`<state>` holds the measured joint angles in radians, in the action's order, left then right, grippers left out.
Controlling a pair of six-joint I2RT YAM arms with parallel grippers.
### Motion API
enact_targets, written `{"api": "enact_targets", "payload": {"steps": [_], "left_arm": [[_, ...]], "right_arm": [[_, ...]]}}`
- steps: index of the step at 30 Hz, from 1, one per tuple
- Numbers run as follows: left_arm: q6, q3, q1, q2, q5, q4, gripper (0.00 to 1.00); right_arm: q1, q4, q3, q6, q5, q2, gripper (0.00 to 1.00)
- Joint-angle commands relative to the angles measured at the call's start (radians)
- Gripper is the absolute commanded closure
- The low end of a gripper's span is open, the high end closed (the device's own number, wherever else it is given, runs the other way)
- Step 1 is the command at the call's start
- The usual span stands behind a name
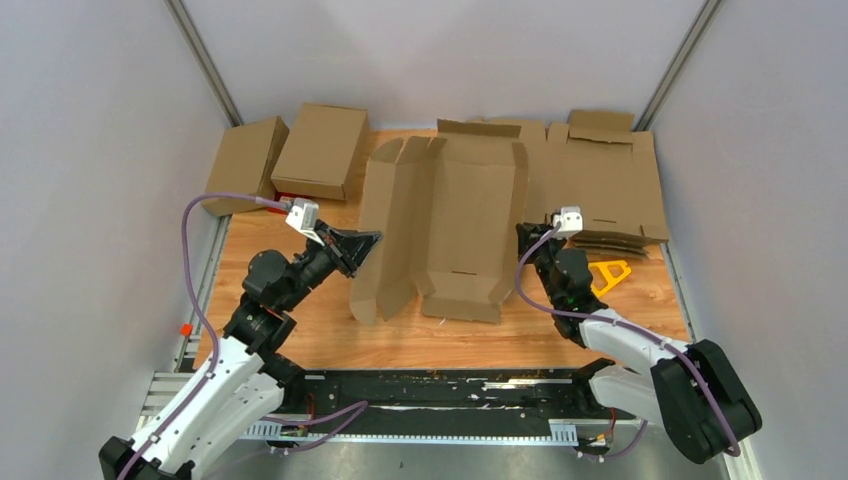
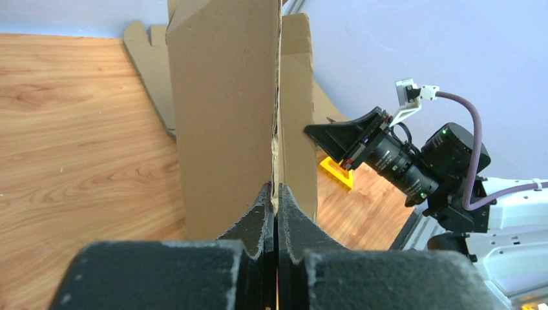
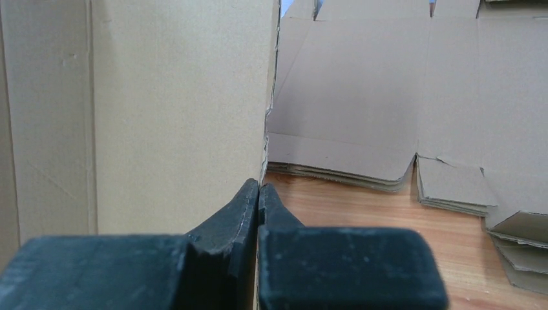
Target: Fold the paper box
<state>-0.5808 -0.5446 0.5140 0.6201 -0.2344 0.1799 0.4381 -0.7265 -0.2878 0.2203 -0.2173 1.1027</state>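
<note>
The paper box [image 1: 470,220] lies open in the middle of the wooden table, plain brown, its long side panels raised. My left gripper [image 1: 372,240] is at its left panel. In the left wrist view the jaws [image 2: 276,190] are shut on the thin edge of that upright panel [image 2: 223,97]. My right gripper [image 1: 522,232] is at the right side wall. In the right wrist view its jaws [image 3: 259,188] are shut on the upper edge of that wall [image 3: 174,116].
Two folded cartons [image 1: 320,150] [image 1: 245,160] stand at the back left, a small red thing [image 1: 285,195] under them. A stack of flat cardboard sheets [image 1: 600,180] [image 3: 375,97] lies at the back right. A yellow triangle [image 1: 610,272] [image 2: 336,171] lies by the right arm.
</note>
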Motion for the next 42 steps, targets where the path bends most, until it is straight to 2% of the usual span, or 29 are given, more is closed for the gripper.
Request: {"api": "enact_targets", "payload": {"steps": [1, 5, 10, 18, 24, 26, 29, 36, 42], "left_arm": [[0.022, 0.037, 0.01, -0.061, -0.016, 0.033, 1.0], [0.019, 0.103, 0.015, -0.134, 0.014, 0.007, 1.0], [-0.008, 0.163, 0.015, -0.191, -0.027, -0.012, 1.0], [-0.025, 0.244, 0.015, -0.259, -0.049, -0.08, 1.0], [0.069, 0.214, 0.015, -0.305, 0.02, -0.227, 1.0], [0.082, 0.221, 0.015, -0.313, 0.043, -0.225, 1.0], [0.075, 0.25, 0.017, -0.294, 0.069, -0.112, 1.0], [0.163, 0.264, 0.072, -0.162, 0.227, 0.144, 1.0], [0.257, 0.259, 0.113, -0.002, 0.337, 0.415, 1.0]], "right_arm": [[0.015, -0.111, 0.023, -0.068, -0.025, -0.014, 1.0], [0.025, -0.178, 0.062, -0.074, 0.011, -0.011, 1.0], [0.027, -0.139, 0.046, -0.063, 0.008, 0.009, 1.0], [0.028, -0.189, 0.063, -0.046, -0.022, 0.066, 1.0], [0.028, -0.274, 0.082, -0.079, -0.074, 0.074, 1.0], [0.028, -0.33, 0.076, -0.095, -0.126, 0.106, 1.0], [0.028, -0.415, 0.04, -0.102, -0.105, 0.157, 1.0], [0.03, -0.475, -0.076, -0.089, -0.059, 0.29, 1.0], [0.031, -0.706, -0.153, -0.098, -0.052, 0.483, 1.0]]}}
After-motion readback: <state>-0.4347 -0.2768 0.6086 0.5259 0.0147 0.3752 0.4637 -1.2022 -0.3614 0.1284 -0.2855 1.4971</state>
